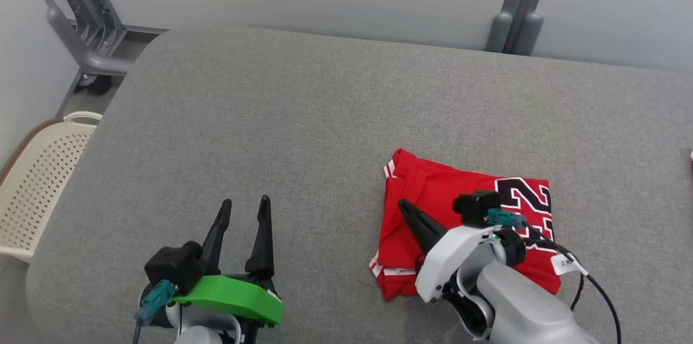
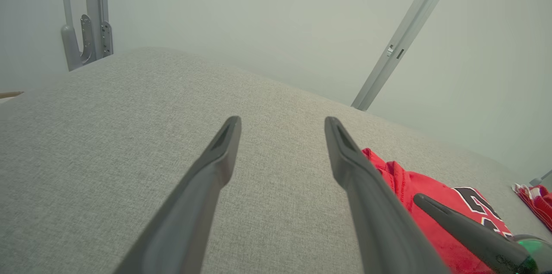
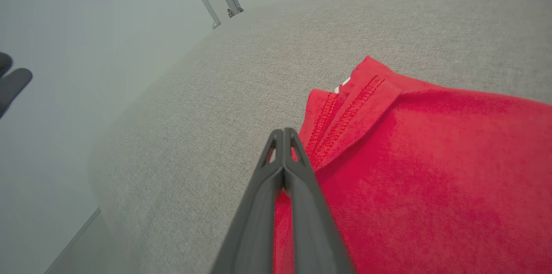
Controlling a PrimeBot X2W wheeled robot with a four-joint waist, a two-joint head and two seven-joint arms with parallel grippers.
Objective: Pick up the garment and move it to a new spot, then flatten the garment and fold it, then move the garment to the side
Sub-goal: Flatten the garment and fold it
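1. Head view: The garment (image 1: 433, 189), a red jersey with black-and-white numerals, is lying folded in a rough rectangle on the grey fabric-topped desk (image 1: 325, 116). It is sitting right of centre, close to the near edge and well apart from the far edge.
   - The left pincer (image 1: 246, 200) is standing with its fingers spread wide and nothing between them, over bare desk near the near-left corner.
   - The right pincer (image 1: 405, 206) is pointing over the garment's left edge with its fingers pressed together.
   - A perforated cream basket (image 1: 38, 181) is standing off the desk's left edge.
2. Left wrist view: The left pincer (image 2: 282, 121) is gaping fully, gripping nothing, above bare desk (image 2: 129, 136). The garment (image 2: 414, 183) is lying just beyond its right finger, with the right pincer (image 2: 421, 199) over it. Another red item (image 2: 537, 198) is showing at the desk's right edge.
3. Right wrist view: The right pincer (image 3: 283, 132) is fully closed, with no cloth caught between its fingers. Its tip is lying along the garment (image 3: 431, 157) by the stitched hem. Whether it is touching the fabric, I cannot tell.
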